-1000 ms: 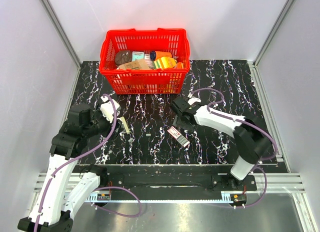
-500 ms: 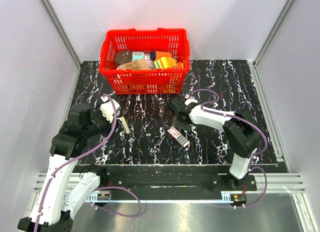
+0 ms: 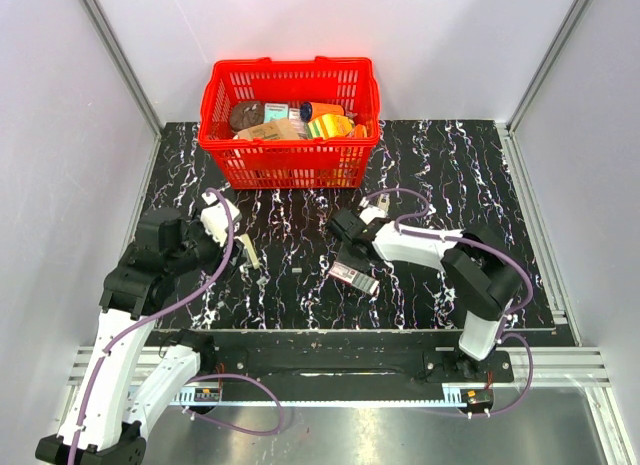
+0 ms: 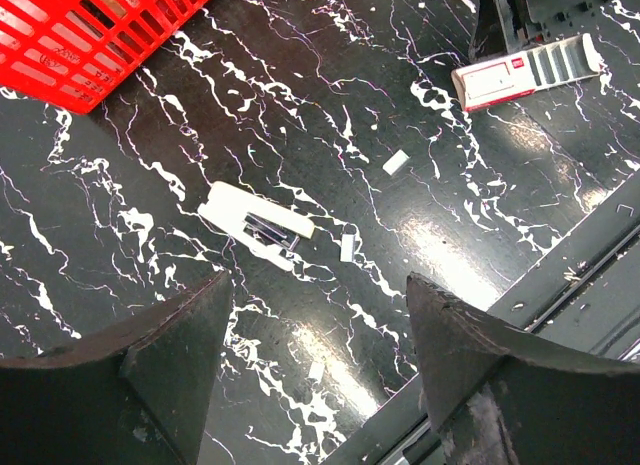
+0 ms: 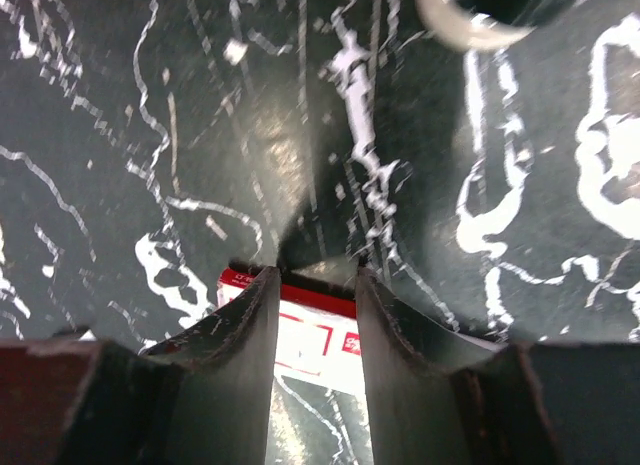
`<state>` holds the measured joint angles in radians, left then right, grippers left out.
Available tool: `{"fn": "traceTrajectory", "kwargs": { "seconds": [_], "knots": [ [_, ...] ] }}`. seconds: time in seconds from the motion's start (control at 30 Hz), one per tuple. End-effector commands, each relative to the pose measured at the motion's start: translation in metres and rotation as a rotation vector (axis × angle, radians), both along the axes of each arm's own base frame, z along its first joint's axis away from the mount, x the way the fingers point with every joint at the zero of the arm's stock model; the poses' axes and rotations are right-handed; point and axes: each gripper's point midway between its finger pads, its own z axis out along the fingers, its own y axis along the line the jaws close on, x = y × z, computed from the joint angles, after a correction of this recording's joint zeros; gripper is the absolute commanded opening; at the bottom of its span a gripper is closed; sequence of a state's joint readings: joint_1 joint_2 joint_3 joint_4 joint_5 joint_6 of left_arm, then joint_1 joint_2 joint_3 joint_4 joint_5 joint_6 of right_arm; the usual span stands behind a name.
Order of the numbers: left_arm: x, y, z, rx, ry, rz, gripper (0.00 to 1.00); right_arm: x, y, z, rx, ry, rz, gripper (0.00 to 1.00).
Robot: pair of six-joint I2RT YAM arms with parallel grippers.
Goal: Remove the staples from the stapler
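Surface: black marbled tabletop [image 3: 430, 155].
Left gripper [image 4: 318, 283]: wide open above slim dark-and-pale stapler [image 4: 255, 223]; centre before closing.
Right gripper [image 5: 317, 275]: narrowly parted over white-and-red box [image 5: 305, 350].

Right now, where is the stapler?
In the top view the stapler lies on the left half of the table, close in front of the open left tool, with the white-and-red box off to its right.
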<state>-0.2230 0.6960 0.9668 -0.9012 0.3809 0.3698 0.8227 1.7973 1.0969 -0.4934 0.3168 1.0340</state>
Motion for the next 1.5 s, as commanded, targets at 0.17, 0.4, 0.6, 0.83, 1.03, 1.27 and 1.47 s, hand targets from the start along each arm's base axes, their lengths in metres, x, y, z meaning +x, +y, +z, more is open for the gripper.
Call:
{"fn": "traceTrajectory", "kwargs": {
  "seconds": [0.17,0.4,0.6,0.83,1.03,1.27,1.47],
  "knots": [
    [0.006,0.002,0.001,0.008,-0.01,0.018,0.75,-0.045,0.011,-0.017,0.018,0.081,0.017,0.4],
    [0.008,0.001,-0.008,0.014,0.014,0.005,0.75,-0.037,0.012,-0.011,-0.01,0.053,0.052,0.41],
    [0.011,0.005,-0.02,0.061,0.022,-0.007,0.75,-0.001,0.036,0.028,-0.013,-0.113,0.219,0.5],
    [0.021,0.006,-0.06,0.15,0.103,-0.072,0.75,0.021,0.065,0.06,0.059,-0.317,0.424,0.56],
    [0.04,0.006,-0.099,0.199,0.186,-0.088,0.73,0.013,0.091,0.071,0.192,-0.492,0.655,0.57],
    [0.038,-0.016,-0.13,0.17,0.299,-0.186,0.63,0.006,0.08,0.062,0.205,-0.54,0.664,0.55],
    [0.031,-0.029,-0.164,0.244,0.38,-0.238,0.58,-0.003,0.069,0.061,0.302,-0.62,0.601,0.52]
  ]
}}
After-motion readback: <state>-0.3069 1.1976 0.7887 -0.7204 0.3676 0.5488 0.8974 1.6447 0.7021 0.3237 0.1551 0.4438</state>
